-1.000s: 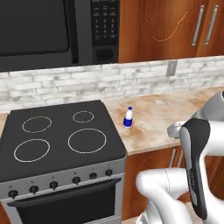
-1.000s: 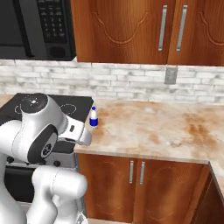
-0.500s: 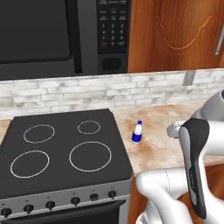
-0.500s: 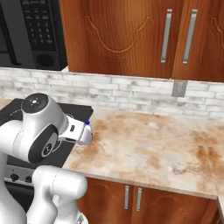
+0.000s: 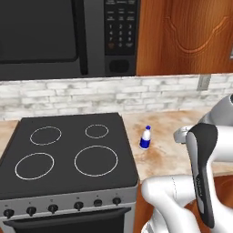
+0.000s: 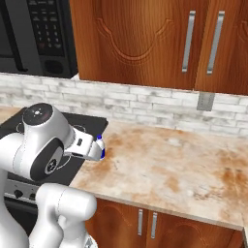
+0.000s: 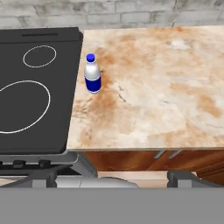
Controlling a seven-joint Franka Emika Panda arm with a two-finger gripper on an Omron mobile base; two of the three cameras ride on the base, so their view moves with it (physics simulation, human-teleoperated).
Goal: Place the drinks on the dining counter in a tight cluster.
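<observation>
A small clear bottle [image 5: 145, 137] [image 6: 100, 146] [image 7: 92, 74] with blue label and cap stands upright on the marbled beige-and-rust stone desk [image 5: 168, 136] [image 6: 169, 164] [image 7: 153, 96], just beside the black glass stove [image 5: 68, 152] [image 7: 35, 87]. The end effector, barely visible, seems spread wide, holding nothing.

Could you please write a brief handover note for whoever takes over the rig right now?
Gripper: open, holding nothing; its fingertips are not clearly visible.
Things: one small clear bottle with a blue label and blue cap stands upright on the marbled beige worktop, close beside the black stove, below the brick backsplash.
Done: nothing gripped yet; the bottle stands untouched on the worktop.
Left: pick up this bottle, carry it to the dining counter, and cluster it tightly with the other drinks.
</observation>
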